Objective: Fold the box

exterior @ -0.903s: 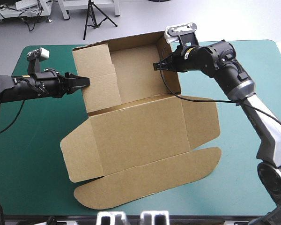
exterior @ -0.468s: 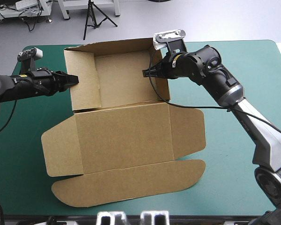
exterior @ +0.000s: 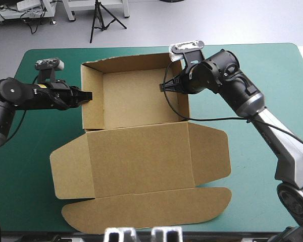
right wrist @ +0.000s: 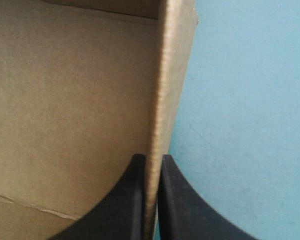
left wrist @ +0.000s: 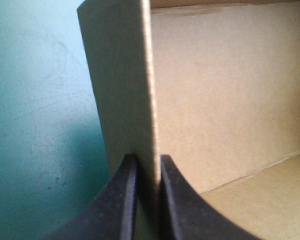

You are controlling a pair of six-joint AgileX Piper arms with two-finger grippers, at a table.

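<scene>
High view overhead from behind, wrist views close on opposite box [exterior: 141,156] walls

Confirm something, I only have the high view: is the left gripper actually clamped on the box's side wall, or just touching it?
Observer: Clamped. The left wrist view shows the left gripper all but shut on the box, with the wall's edge between its fingers, one inside the tray and one outside.
Operator: Right side the same?
Observer: Same. The right gripper pinches the opposite wall, and the teal-green cover shows on the wall's outer side.
Operator: Any crease in the walls at the grip?
Observer: None visible. In both wrist views the wall runs straight ahead of the fingers.
</scene>
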